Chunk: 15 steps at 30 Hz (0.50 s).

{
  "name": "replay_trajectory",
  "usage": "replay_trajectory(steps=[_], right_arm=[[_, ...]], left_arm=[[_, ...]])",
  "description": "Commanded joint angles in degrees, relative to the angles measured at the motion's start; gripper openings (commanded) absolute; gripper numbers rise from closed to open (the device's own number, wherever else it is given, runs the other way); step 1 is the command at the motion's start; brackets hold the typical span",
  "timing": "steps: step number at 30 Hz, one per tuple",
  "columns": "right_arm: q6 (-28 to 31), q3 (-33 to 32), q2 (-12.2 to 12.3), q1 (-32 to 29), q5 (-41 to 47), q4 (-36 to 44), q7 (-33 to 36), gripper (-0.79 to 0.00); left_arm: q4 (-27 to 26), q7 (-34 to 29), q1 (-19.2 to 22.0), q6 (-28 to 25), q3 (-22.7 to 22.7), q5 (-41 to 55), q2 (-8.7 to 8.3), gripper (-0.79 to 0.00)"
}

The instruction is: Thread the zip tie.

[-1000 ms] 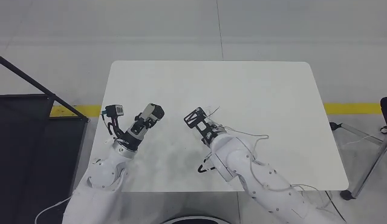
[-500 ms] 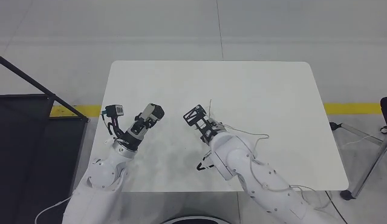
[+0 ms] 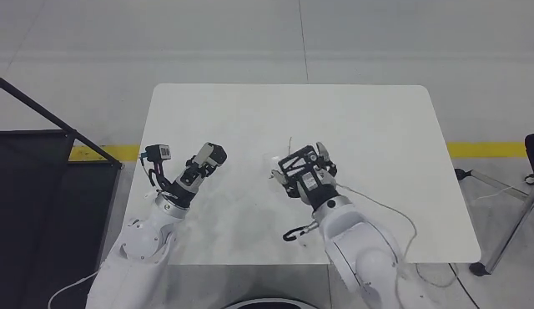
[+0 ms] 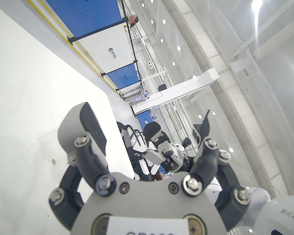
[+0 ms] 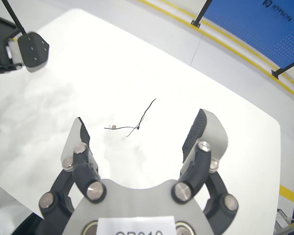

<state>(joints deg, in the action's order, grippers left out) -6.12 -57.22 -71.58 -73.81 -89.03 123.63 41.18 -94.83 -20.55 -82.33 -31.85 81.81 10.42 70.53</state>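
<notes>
A thin black zip tie (image 5: 138, 124) lies loose on the white table (image 5: 210, 94), bent, with its ends crossing. In the top view the zip tie (image 3: 289, 145) is a faint line near the table's middle. My right gripper (image 5: 140, 115) hangs open high above the table, with nothing between its fingers, and shows beside the tie as the right gripper (image 3: 303, 160) from above. My left gripper (image 4: 146, 110) is open and empty. It is held off the table at the left gripper (image 3: 210, 154), well left of the tie.
The left gripper (image 5: 30, 52) stands off to one side in the right wrist view. The table (image 3: 250, 100) is bare white around the tie. Loose white cables (image 3: 375, 199) trail from the right arm. A black frame (image 3: 33, 108) stands beyond the table's left edge.
My right gripper has risen and turned. The left arm has stayed where it was.
</notes>
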Motion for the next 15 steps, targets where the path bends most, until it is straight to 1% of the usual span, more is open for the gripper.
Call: replay_trajectory(steps=[1,4,7,8,10,15], right_arm=[[0.9,-2.5,0.4,-3.0,0.6,2.2,-4.0,0.000],[3.3,-6.4,0.9,-6.8,3.1,5.1,-8.1,0.000],[5.8,-10.7,1.3,-9.0,7.1,7.4,-9.4,0.000],[5.2,-9.5,1.3,-8.6,6.0,6.9,-9.4,-0.001],[5.8,-11.0,1.3,-9.1,7.2,7.5,-9.5,-0.001],[5.8,-10.7,1.3,-9.0,7.1,7.4,-9.4,-0.001]], left_arm=[[0.0,0.0,0.0,0.0,0.0,0.0,0.00,0.000],[0.0,0.0,0.0,0.0,0.0,0.0,0.00,0.000],[0.0,0.0,0.0,0.0,0.0,0.0,0.00,0.000],[0.0,0.0,0.0,0.0,0.0,0.0,0.00,-0.001],[0.0,0.0,0.0,0.0,0.0,0.0,0.00,-0.001],[0.0,0.0,0.0,0.0,0.0,0.0,0.00,0.000]])
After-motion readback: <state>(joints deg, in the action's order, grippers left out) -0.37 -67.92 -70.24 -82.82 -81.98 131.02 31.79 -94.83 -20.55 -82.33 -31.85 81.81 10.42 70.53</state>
